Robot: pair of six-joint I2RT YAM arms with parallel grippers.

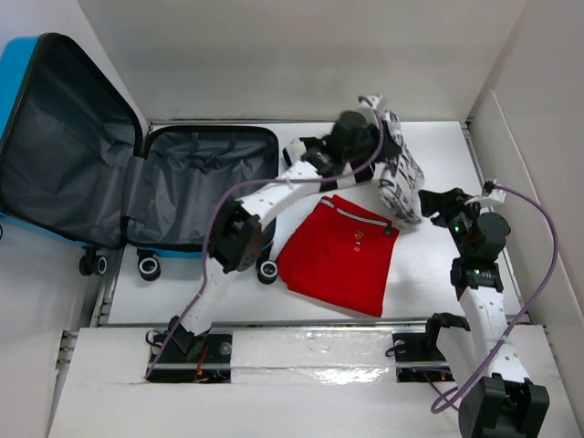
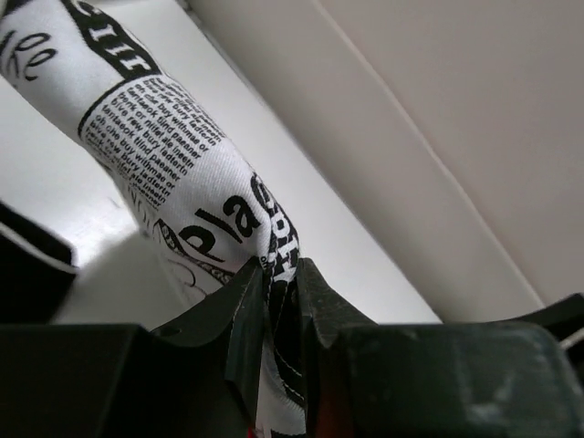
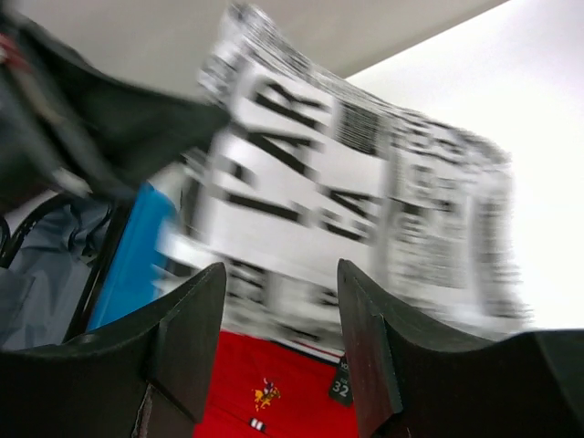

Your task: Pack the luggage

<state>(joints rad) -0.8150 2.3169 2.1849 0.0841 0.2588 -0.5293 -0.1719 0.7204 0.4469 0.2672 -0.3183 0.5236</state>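
Observation:
The blue luggage [image 1: 82, 155] lies open at the left, its grey lining showing, nothing inside. My left gripper [image 1: 379, 123] is shut on a white cloth with black newspaper print [image 1: 400, 173] and holds it up at the back right of the table; the cloth [image 2: 173, 137] hangs pinched between the fingers [image 2: 242, 310]. A folded red shirt [image 1: 339, 253] lies in the middle of the table. My right gripper [image 1: 447, 208] is open and empty just right of the printed cloth [image 3: 356, 182], over bare table; a blue edge of the luggage [image 3: 137, 251] shows at its left.
White walls enclose the table at the back and right [image 1: 511, 164]. The luggage's black wheels [image 1: 146, 266] stand at its near edge. The left arm [image 1: 246, 228] stretches across the luggage's right half.

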